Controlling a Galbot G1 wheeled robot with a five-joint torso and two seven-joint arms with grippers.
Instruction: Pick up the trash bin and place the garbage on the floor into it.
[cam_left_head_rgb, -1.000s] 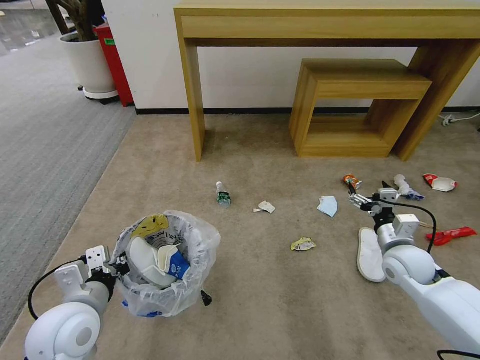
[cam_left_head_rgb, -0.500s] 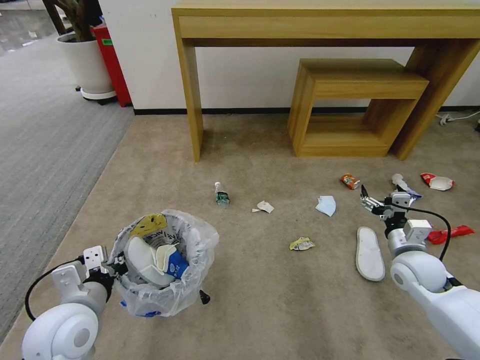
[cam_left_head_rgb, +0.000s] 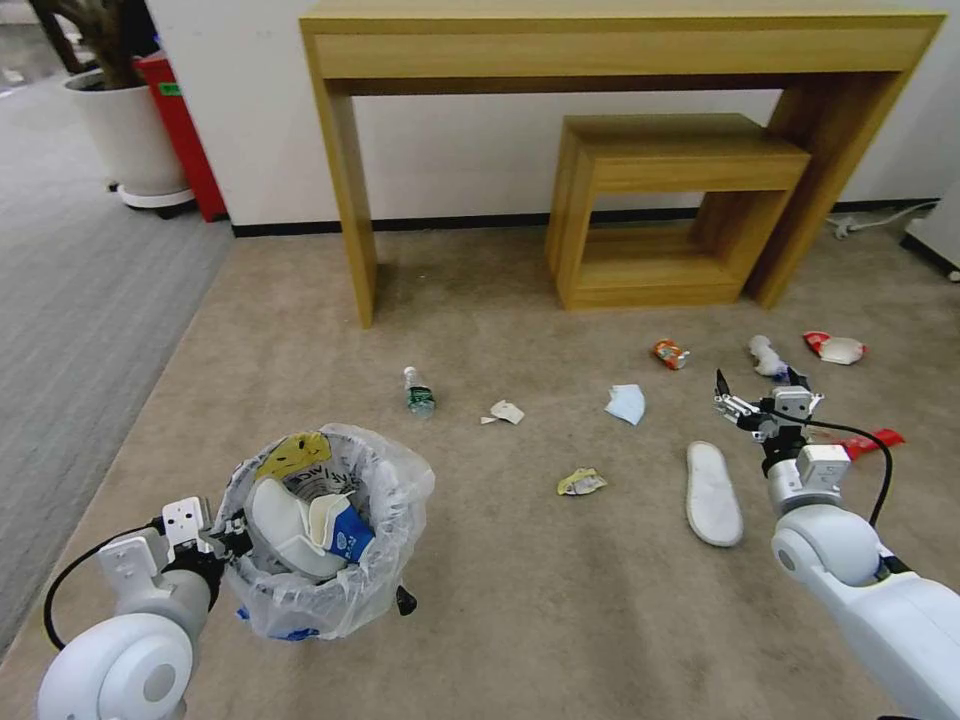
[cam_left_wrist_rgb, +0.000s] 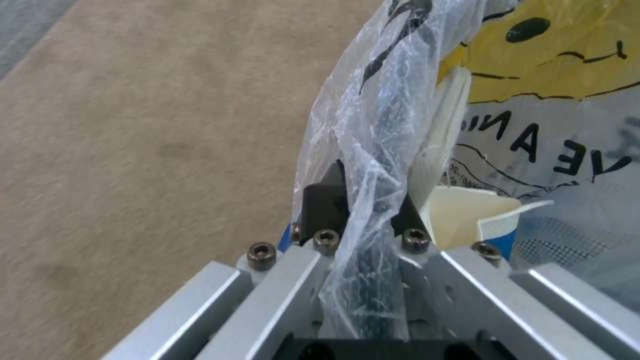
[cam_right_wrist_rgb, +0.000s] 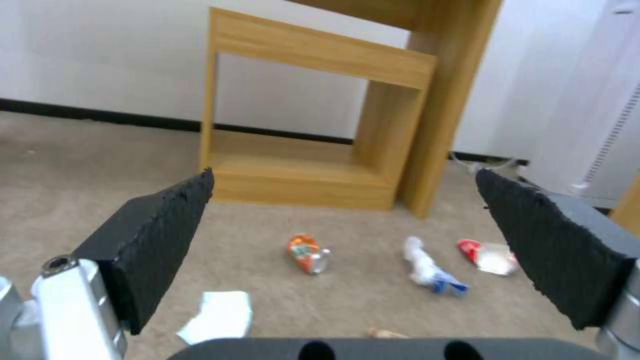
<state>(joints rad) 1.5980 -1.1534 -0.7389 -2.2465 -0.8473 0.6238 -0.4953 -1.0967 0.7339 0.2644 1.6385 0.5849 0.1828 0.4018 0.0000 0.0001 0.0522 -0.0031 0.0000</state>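
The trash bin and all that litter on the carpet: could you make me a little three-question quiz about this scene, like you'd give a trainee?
1. True or false: the left gripper is clamped on the rim of the trash bin.
2. The right gripper is: A) holding the white slipper; B) open and empty above the floor; C) inside the bin.
3. Fill in: the green-label bottle lies on the carpet in front of the tall wooden table's ____ leg.

Key: 1 true, pinching rim and plastic liner together. 2 B, its pads are spread wide with nothing between them. 3 left, as the head view shows it.
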